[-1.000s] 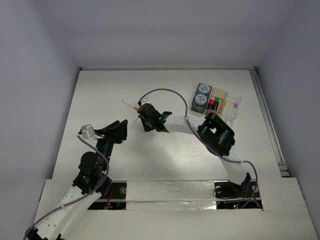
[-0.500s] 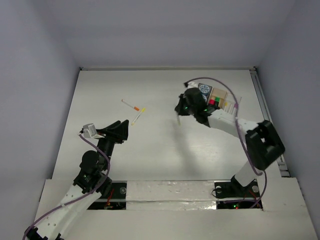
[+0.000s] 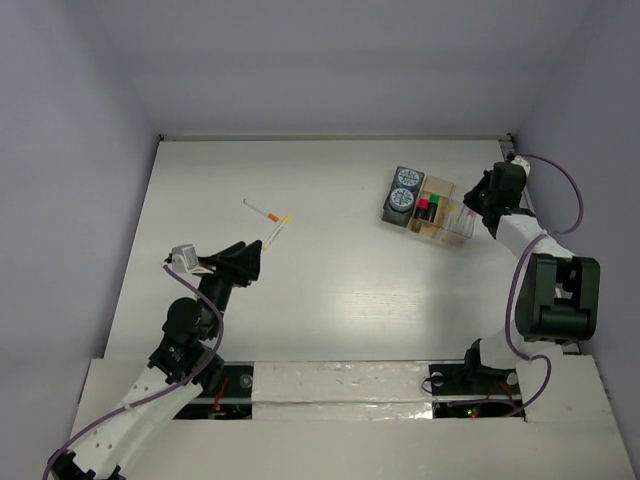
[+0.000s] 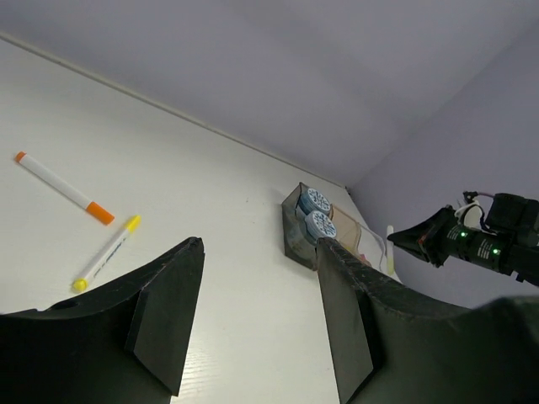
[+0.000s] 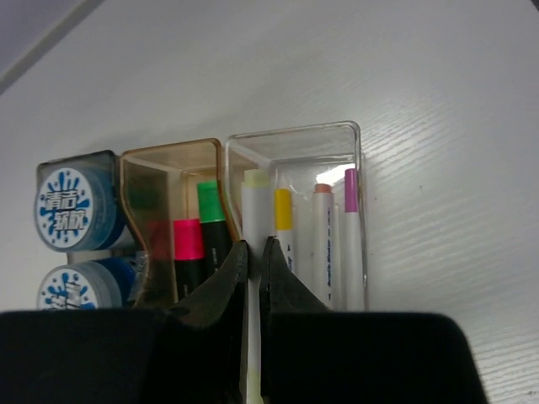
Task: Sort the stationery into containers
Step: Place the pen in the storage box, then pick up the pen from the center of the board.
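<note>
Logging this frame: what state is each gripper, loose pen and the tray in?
left gripper: open, empty.
right gripper: shut on pale-tipped pen, over tray.
pale-tipped pen: held, tip at clear compartment.
orange-ended pen: loose on table.
yellow-ended pen: loose on table.
tray: partly filled, canisters in dark section.

Illegible Chinese characters on canister (image 5: pixel 69 210)

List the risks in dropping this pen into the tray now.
1. The right gripper holds the pale-tipped pen close beside the divider between the clear compartment and the amber compartment. Released off-line, it could catch on that wall or land beside the green marker.
2. Three pens lie in the clear compartment, so the new one might jam against the yellow-ended pen.
</note>
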You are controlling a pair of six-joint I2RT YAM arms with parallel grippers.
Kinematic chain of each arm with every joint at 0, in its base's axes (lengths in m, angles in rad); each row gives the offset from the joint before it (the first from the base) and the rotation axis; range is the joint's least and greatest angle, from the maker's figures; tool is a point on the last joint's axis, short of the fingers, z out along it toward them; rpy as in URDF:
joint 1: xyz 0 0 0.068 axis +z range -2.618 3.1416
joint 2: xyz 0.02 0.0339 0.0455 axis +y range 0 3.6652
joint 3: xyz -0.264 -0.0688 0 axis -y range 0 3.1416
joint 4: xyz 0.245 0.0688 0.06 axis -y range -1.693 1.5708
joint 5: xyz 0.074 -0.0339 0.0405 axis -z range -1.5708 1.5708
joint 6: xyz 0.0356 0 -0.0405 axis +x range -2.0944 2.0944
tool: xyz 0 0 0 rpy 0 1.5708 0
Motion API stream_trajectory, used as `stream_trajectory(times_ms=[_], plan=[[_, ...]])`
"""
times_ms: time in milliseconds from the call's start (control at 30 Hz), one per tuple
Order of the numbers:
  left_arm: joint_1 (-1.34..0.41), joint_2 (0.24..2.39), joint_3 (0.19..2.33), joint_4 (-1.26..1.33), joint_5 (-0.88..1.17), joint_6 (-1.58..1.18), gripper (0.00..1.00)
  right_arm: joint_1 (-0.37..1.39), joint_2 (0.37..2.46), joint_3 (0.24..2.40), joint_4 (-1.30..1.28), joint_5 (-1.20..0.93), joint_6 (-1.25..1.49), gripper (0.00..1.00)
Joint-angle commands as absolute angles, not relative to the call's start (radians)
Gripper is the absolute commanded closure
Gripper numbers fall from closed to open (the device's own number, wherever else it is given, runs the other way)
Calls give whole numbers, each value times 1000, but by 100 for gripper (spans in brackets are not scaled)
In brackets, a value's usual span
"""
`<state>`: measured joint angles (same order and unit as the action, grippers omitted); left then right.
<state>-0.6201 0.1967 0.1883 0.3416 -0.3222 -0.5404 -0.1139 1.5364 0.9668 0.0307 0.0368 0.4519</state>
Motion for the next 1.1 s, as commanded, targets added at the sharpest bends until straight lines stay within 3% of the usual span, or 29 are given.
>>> stream_trajectory(times_ms=[0, 167, 267, 300, 400, 667, 867, 1067], plan=[[-620, 207, 186, 406, -308, -540, 48, -127, 1561, 985, 58, 49, 416, 100], [-620, 215, 187, 410, -310, -538, 48, -127, 1618, 1002, 63, 77, 413, 98], [-620, 215, 186, 411, -310, -538, 48, -127, 1609, 986, 64, 94, 422, 69], [-620, 218, 186, 411, -308, -538, 48, -127, 1600, 980, 69, 95, 423, 54], [-620, 230, 184, 422, -302, -538, 48, -127, 1565, 968, 74, 74, 426, 41], [-620, 345, 209, 423, -351, -512, 49, 49, 1480, 934, 130, -66, 428, 40], [-620, 526, 281, 333, -434, -492, 50, 300, 1419, 888, 182, -123, 466, 40], [-611, 753, 393, 250, -440, -473, 51, 379, 1312, 738, 233, -202, 521, 40]])
